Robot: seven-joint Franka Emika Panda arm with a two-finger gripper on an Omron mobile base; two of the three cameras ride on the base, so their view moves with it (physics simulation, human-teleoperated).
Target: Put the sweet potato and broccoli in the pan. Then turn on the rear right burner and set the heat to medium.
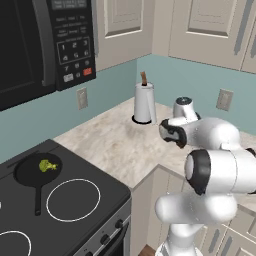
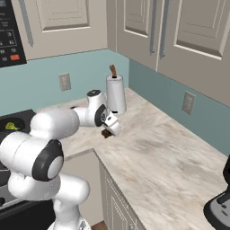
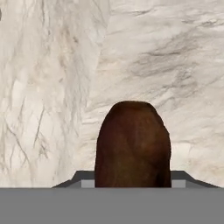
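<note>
My gripper (image 2: 108,132) is shut on the sweet potato (image 2: 107,134), a reddish-brown lump held low over the marble counter (image 2: 152,148), near its inner corner. In the hand view the sweet potato (image 3: 132,144) stands between the two dark fingertips (image 3: 83,178). The broccoli (image 1: 47,165) lies inside the pan (image 1: 27,172), a black skillet with its long handle pointing toward the stove's front. The pan stands on the rear right part of the black cooktop (image 1: 100,182) and covers the rear right burner. From the right base view, the pan (image 2: 5,122) and broccoli (image 2: 12,126) sit at the far left.
A paper towel holder (image 1: 145,102) stands at the counter's back corner. The microwave (image 1: 45,45) hangs above the stove. A large white-outlined ring (image 1: 73,200) lies in front of the pan. Stove knobs (image 1: 105,239) line the front edge. A dark coffee machine (image 2: 220,202) stands far right.
</note>
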